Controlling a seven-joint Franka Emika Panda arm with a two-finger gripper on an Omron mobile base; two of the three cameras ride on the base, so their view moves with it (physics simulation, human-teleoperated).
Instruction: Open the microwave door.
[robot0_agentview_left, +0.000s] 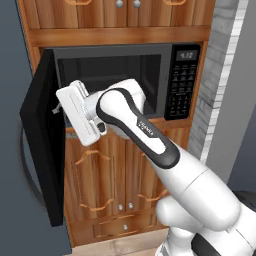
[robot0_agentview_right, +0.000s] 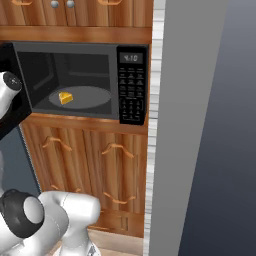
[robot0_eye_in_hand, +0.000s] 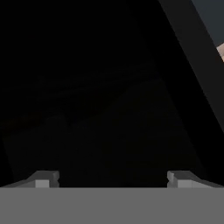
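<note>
The microwave door (robot0_agentview_left: 42, 140) is a glossy black panel swung wide out to the left, standing roughly square to the oven front. Its grey bar handle shows on the outer face. My gripper (robot0_agentview_left: 59, 106) sits right at the door's inner face, about mid-height, pointing at it. In the hand view the black door panel (robot0_eye_in_hand: 109, 87) is very close, and the gripper (robot0_eye_in_hand: 113, 179) is open, its fingertips wide apart with nothing between them. The door's edge (robot0_agentview_right: 15, 117) also shows at the left of the right base view.
The open cavity holds a grey turntable (robot0_agentview_right: 90, 100) with a yellow cheese wedge (robot0_agentview_right: 65, 97). The black keypad panel (robot0_agentview_left: 182, 82) is to the cavity's right. Wooden cabinet doors (robot0_agentview_left: 115, 175) stand below. A grey wall (robot0_agentview_right: 200, 125) rises on the right.
</note>
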